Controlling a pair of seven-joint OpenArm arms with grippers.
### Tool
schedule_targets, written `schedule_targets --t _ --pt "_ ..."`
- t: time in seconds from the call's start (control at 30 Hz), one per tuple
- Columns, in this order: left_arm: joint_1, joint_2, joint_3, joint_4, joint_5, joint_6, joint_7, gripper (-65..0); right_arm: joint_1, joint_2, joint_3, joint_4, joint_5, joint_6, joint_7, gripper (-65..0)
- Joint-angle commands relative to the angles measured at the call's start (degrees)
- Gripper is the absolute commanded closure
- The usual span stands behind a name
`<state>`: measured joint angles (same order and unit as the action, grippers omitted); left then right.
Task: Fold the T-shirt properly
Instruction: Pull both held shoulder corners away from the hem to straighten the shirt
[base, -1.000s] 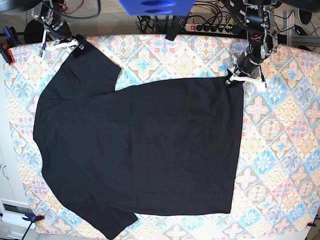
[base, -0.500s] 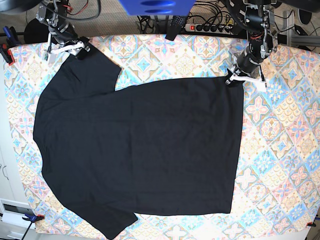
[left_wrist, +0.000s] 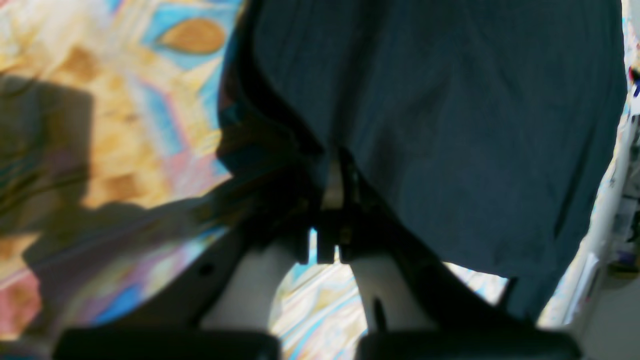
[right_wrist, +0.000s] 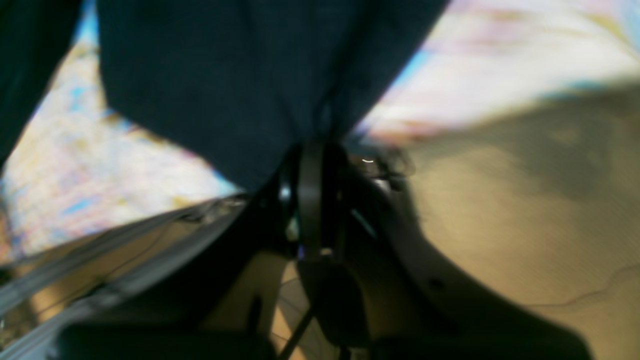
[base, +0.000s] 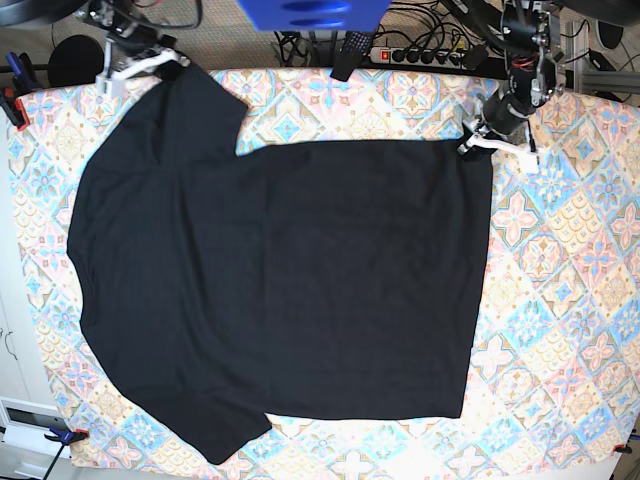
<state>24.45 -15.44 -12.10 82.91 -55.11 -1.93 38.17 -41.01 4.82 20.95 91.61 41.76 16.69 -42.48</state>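
across the patterned tabletop (base: 560, 260) the black t-shirt (base: 290, 290) lies flat; right gripper (base: 150, 62) has just clamped the far sleeve, left gripper (base: 487, 140) pinches the far hem corner, so lifting can likely begin.

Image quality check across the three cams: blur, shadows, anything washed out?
Base: sharp and evenly lit, T-shirt a near-featureless black. Left wrist: soft focus, arm shadow across the patterned cloth, right edge overexposed. Right wrist: blurriest, smeared; cloth washed out at top right, large dark shadow at right.
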Motion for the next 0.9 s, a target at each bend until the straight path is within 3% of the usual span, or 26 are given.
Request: schedule_targets --t 0.0,0.13,0.33,0.57,0.87 --pt "1.97 -1.57 -0.34 0.12 1.97 1.98 0.64 0.0 -1.23 0.50 1.25 0.83 0.40 0.67 0.50 0.0" --pt "4.96 -3.15 -0.61 2.67 2.15 0.66 0.55 0.0 -3.69 0.50 4.24 0.83 0.40 1.73 0.50 0.0" --pt "10.94 -3.94 -0.61 6.01 2.23 -0.66 0.46 0.0 -8.52 0.41 8.11 0.83 0.40 14.83 0.50 0.0" --pt "14.54 -3.77 -2.28 6.10 2.23 -0.75 0.46 0.0 -11.95 0.41 11.71 0.83 0.40 23.31 0.50 0.0" --pt "14.89 -3.59 -3.51 8.82 2.06 -0.75 0.46 0.0 -11.86 0.41 13.82 6.10 0.40 23.31 0.50 0.0"
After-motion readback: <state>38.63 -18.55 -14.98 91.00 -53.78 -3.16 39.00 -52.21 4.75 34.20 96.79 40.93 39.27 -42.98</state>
